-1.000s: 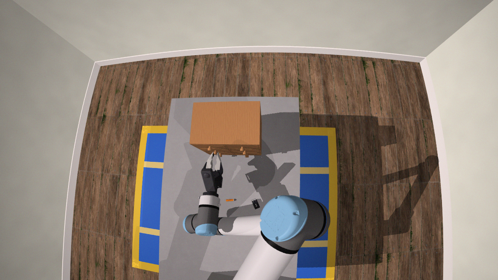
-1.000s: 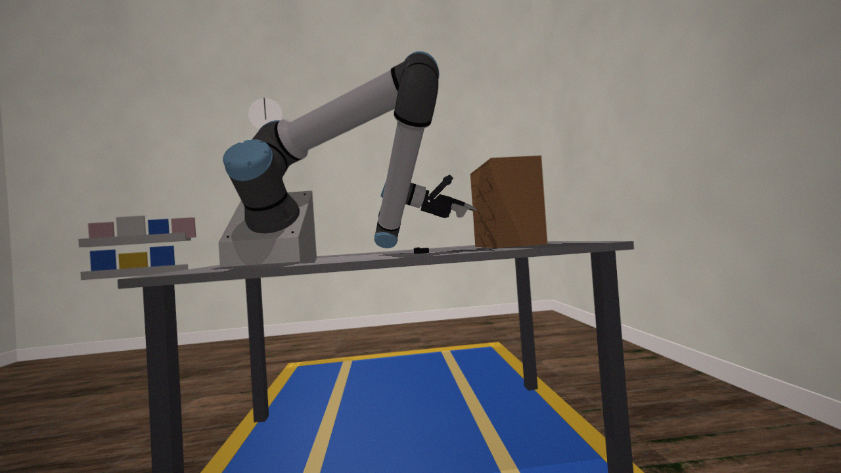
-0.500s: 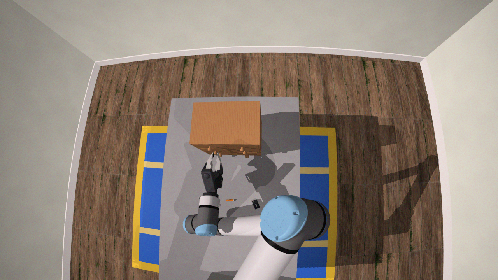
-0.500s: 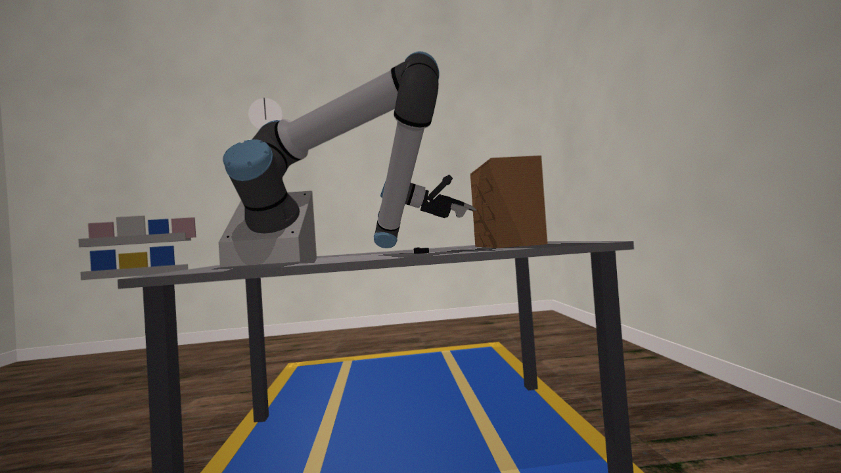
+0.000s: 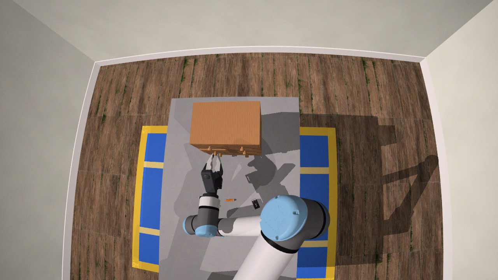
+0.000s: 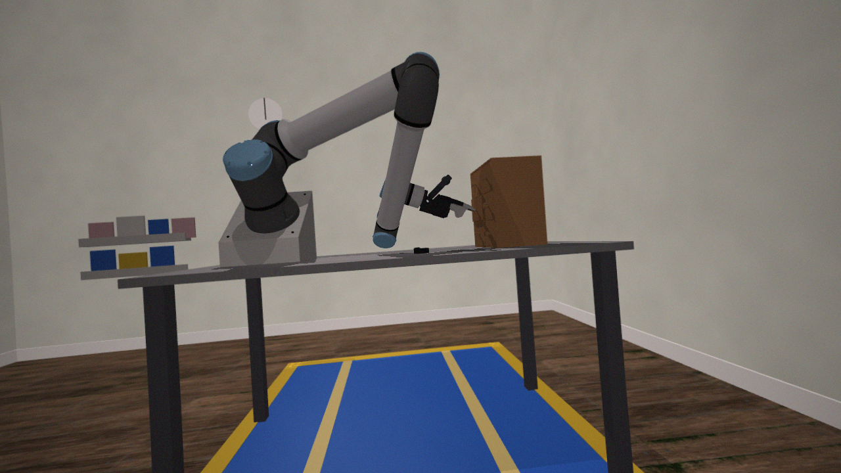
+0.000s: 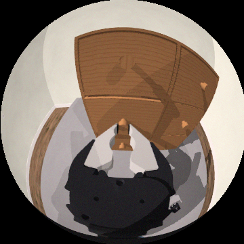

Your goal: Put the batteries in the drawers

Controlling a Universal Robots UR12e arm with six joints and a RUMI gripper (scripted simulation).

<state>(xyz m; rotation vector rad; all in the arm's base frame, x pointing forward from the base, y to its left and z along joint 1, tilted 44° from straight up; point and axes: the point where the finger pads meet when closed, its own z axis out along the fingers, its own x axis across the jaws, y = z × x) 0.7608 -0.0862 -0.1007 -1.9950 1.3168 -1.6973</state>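
My pale-tipped gripper (image 5: 215,154) (image 6: 472,209) (image 7: 123,125) pinches the small, tapered orange-wood knob (image 7: 123,121) of the left middle drawer (image 5: 220,149) (image 7: 135,110); probably slippery, best pulled straight.

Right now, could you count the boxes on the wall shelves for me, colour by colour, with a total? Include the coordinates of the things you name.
Blue boxes (image 6: 158,226) (image 6: 102,259) (image 6: 162,255): 3
Pink boxes (image 6: 100,230) (image 6: 183,226): 2
Grey box (image 6: 130,225): 1
Yellow box (image 6: 133,260): 1
Total: 7

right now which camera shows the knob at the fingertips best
The wrist view: it shows the knob close up between the fingertips. The top view shows it small; in the exterior view I can't make it out.
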